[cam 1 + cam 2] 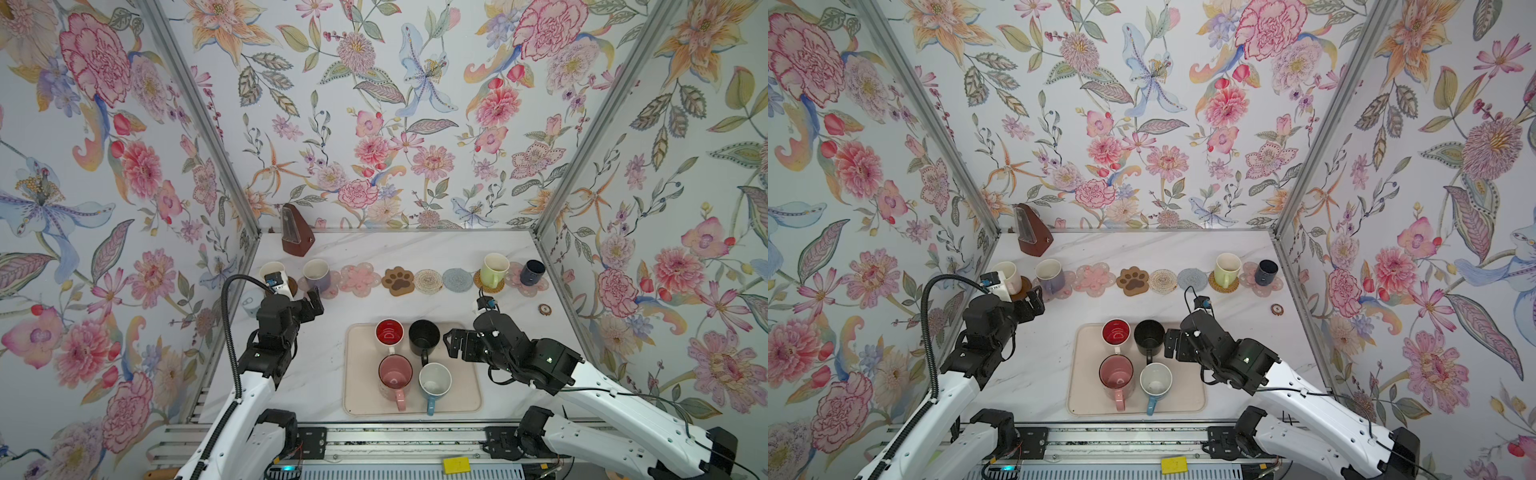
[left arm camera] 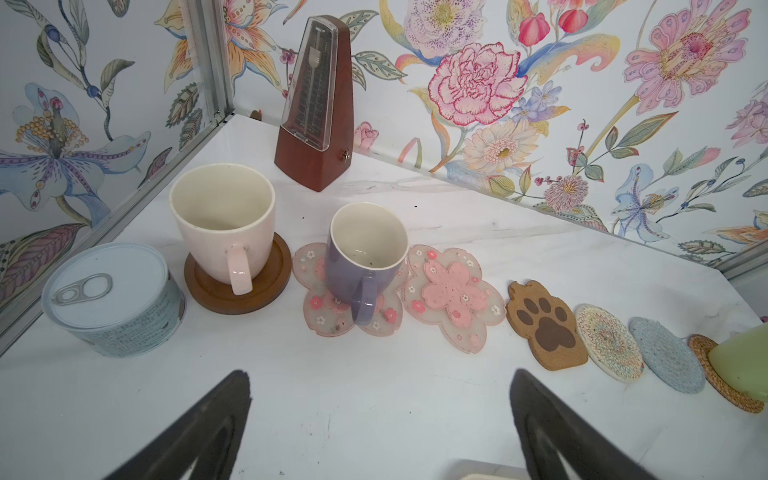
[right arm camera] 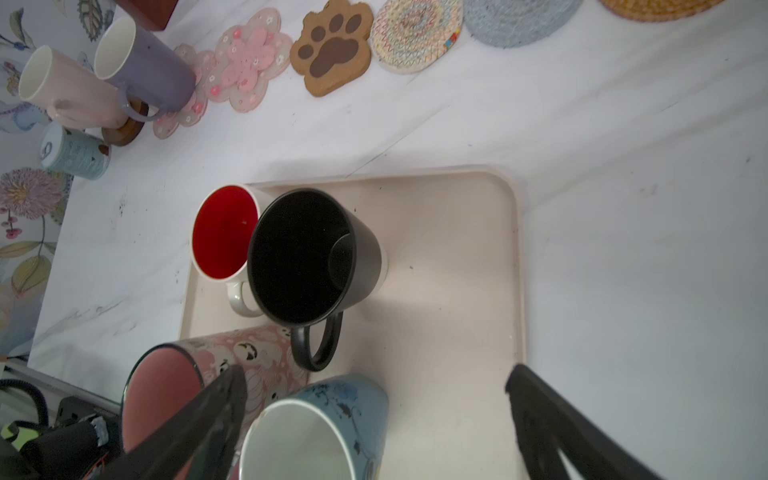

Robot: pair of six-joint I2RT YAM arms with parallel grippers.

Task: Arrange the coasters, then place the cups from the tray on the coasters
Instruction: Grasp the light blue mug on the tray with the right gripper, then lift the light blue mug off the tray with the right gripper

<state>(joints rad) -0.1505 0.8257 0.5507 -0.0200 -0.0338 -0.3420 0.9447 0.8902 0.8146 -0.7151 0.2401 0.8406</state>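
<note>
Along the back runs a row of coasters. A pink flower (image 1: 360,280), paw print (image 1: 397,280), cream round (image 1: 428,281) and grey round (image 1: 457,279) lie bare. The cream-pink cup (image 2: 224,224) stands on the brown disc (image 2: 199,291). The lavender cup (image 1: 317,274) and navy cup (image 1: 532,272) stand on flowers, the green cup (image 1: 495,268) on rattan. The beige tray (image 1: 461,395) holds the red-inside (image 1: 389,332), black (image 1: 424,336), pink (image 1: 395,372) and blue (image 1: 434,380) cups. My left gripper (image 1: 314,300) is open, short of the lavender cup. My right gripper (image 1: 451,345) is open beside the black cup, holding nothing.
A brown metronome (image 1: 296,230) stands at the back left corner. A pale-blue lidded can (image 2: 112,299) sits by the left wall next to the cream-pink cup. A small round object (image 1: 545,308) lies near the right wall. Flowered walls close in three sides.
</note>
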